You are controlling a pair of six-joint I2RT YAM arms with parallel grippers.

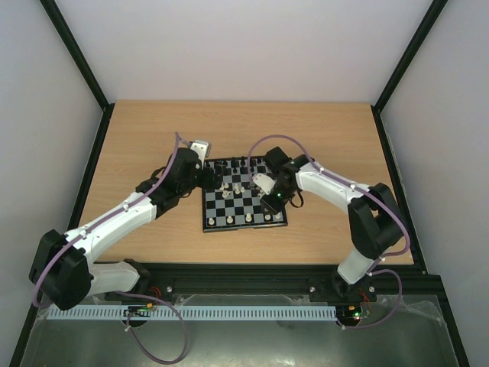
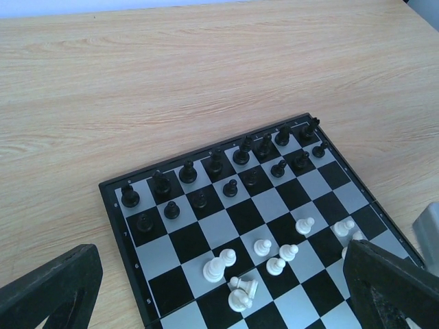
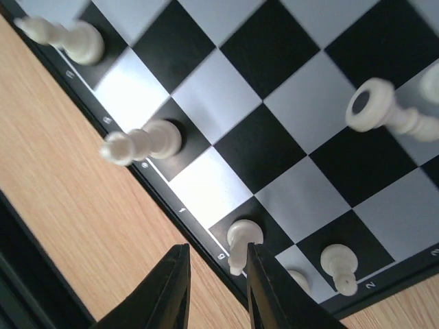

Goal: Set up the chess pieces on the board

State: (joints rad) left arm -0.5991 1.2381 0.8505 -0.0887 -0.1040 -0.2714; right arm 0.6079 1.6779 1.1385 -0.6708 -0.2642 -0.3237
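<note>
Pale wood covers the bench [image 1: 321, 138], and the board [image 1: 244, 205] lies near its middle, small against all that timber. Both arms reach in over it. The left arm [image 1: 122, 218] comes in toward the far left corner and the right arm [image 1: 336, 187] bends over the right side.

The left claw [image 2: 223, 257] hangs above the board's left part. Its fingers [image 2: 48, 291] are spread wide and there is nothing between them. The right claw [image 3: 218, 250] sits low over the near right edge with its jaws parted only a little. A single white piece [image 3: 240, 243] stands on a dark edge square right at the tips, close against one finger. It is not pinched from both sides.

The black pieces [image 2: 226, 171] stand in two rows along the far side. The white pieces [image 2: 264, 248] are mostly bunched loosely around mid-board. A couple of them [image 2: 241, 293] look tipped over, and a few more [image 3: 154, 140] stand along the near edge row. One other [image 3: 374, 106] shows its round base to the right wrist camera, so it lies on its side.
</note>
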